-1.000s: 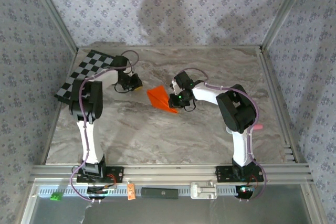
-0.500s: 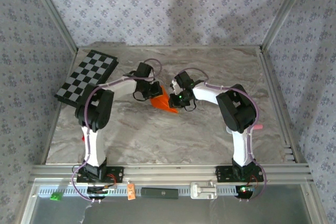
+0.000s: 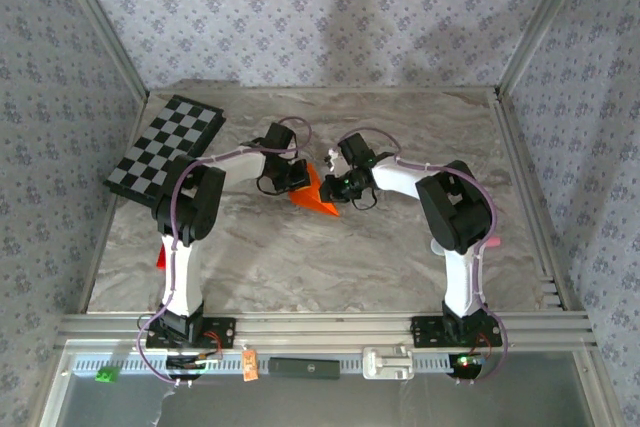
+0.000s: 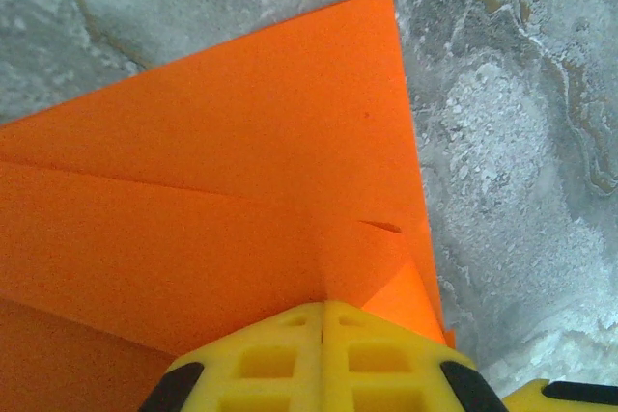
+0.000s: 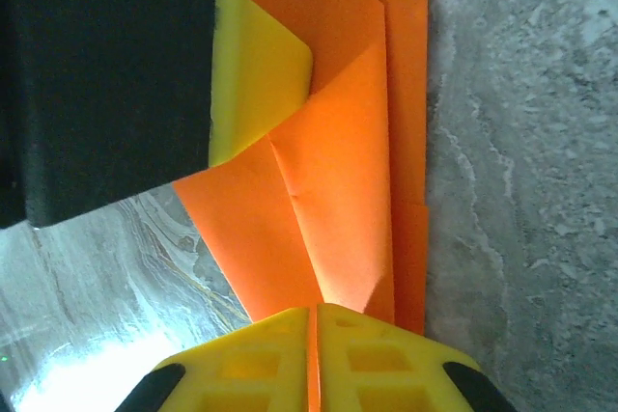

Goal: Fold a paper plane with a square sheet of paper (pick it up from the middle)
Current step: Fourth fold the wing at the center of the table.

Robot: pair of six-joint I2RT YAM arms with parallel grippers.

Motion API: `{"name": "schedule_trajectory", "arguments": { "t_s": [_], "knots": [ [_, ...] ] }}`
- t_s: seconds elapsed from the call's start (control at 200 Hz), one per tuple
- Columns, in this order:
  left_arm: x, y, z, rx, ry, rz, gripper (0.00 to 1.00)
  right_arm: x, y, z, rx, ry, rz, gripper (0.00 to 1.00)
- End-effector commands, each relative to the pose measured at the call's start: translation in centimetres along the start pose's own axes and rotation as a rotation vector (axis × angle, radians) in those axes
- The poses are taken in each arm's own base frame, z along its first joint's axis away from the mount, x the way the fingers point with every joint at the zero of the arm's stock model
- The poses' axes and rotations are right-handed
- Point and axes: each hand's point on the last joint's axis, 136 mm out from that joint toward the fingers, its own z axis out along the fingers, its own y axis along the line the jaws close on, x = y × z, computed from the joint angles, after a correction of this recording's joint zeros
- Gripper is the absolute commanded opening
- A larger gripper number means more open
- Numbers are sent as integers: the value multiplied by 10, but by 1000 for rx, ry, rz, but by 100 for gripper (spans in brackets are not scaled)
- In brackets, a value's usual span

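A black-and-white checkerboard [image 3: 165, 145] lies at the far left corner of the grey marbled tabletop [image 3: 300, 257]. A tiny red block [image 3: 160, 258] sits near its left edge.

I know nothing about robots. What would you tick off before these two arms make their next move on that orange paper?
1. Right gripper pinching the folded bright orange paper sheet: ok, an orange edge sits in its grip.
2. Left gripper closed at the paper: ok.
3. Paper actually inside the left grip: cannot tell.
4. Paper on the grey marbled tabletop, away from the black-and-white checkerboard: ok.
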Motion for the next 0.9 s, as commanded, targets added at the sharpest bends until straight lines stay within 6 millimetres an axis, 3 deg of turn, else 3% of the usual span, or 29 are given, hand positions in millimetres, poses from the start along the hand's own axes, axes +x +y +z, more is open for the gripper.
{"name": "schedule_trajectory", "arguments": {
  "t_s": [0.0,0.31,0.495,0.535,0.565,0.895],
  "knots": [
    [22,33,16,-123,76,-22,3,-7,-1,3,4,-6,28,11],
    [26,43,18,-175,92,-51,2,30,-26,12,92,115,85,10],
    [28,49,19,-200,97,-65,1,58,-33,4,112,175,116,10],
    [29,50,20,-202,99,-69,1,56,-30,0,106,166,115,10],
    [29,50,20,-203,99,-69,1,69,-35,-1,116,189,132,10],
    [28,48,19,-192,95,-59,1,79,-39,-16,125,174,166,10]
  ]
}}
